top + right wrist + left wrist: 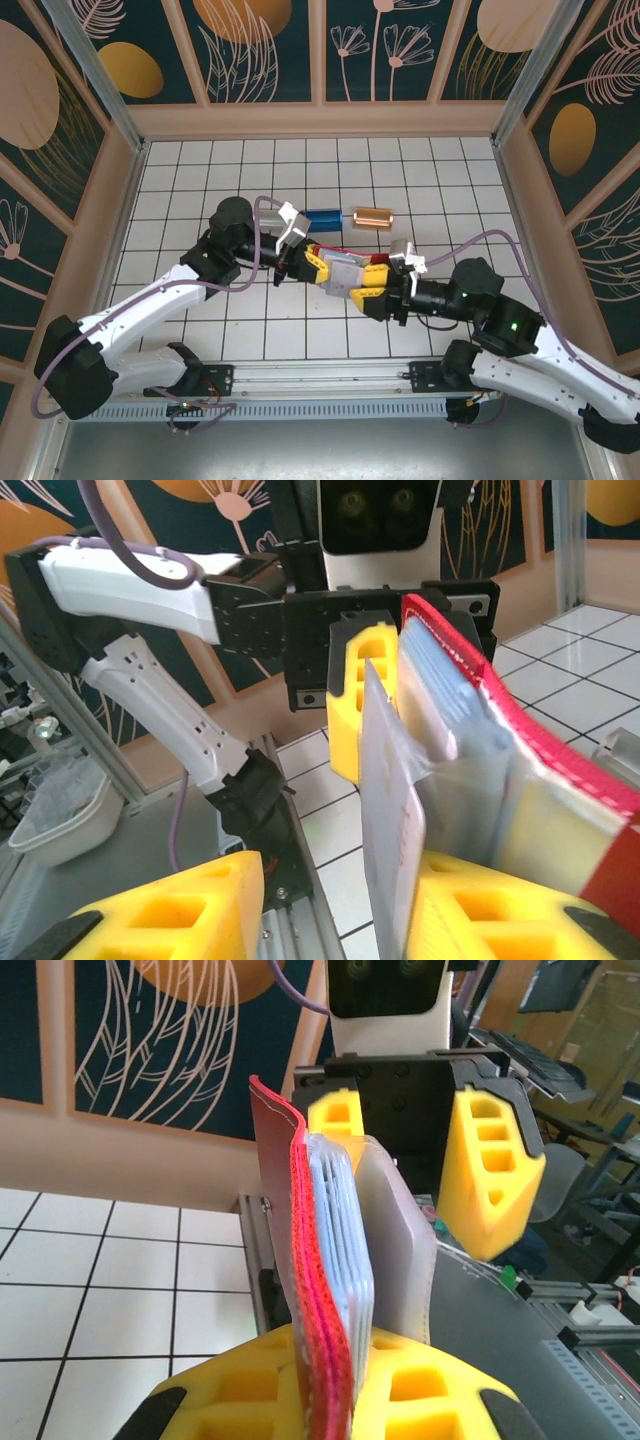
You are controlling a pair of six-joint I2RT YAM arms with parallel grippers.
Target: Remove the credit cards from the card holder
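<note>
The card holder (345,268) is a red wallet held off the floor between the two arms. My left gripper (303,262) is shut on its red spine (318,1360), and in the left wrist view the jaws (345,1360) pinch that edge. Pale card edges (345,1250) stand stacked in the greyish pockets. A see-through sleeve (390,810) with a pale card inside hangs loose against the inner face of one yellow finger (500,910). My right gripper (335,900) is open, and its other finger (170,920) stands well clear. No dark card shows.
A blue block (322,215) and a copper block (373,217) lie on the white tiled floor just behind the wallet. The aluminium rail (320,375) runs along the near edge. A white bin (60,820) sits outside the cell.
</note>
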